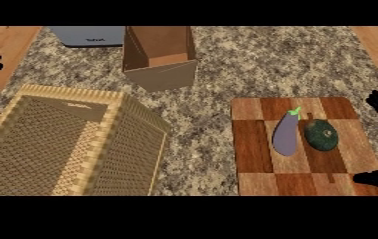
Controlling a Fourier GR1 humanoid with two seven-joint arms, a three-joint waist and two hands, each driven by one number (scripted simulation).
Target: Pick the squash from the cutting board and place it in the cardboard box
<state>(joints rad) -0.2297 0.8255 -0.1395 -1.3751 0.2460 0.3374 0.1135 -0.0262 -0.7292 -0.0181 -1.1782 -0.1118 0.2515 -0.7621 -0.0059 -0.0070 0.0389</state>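
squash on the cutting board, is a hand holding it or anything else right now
Nothing is held. The squash lies untouched on the cutting board beside the eggplant; only dark slivers of the right hand show at the right edge.

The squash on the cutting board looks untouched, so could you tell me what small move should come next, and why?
Probably bring the right hand in over the squash. It lies free on the cutting board beside the eggplant, and that hand sits just at the board's right edge.
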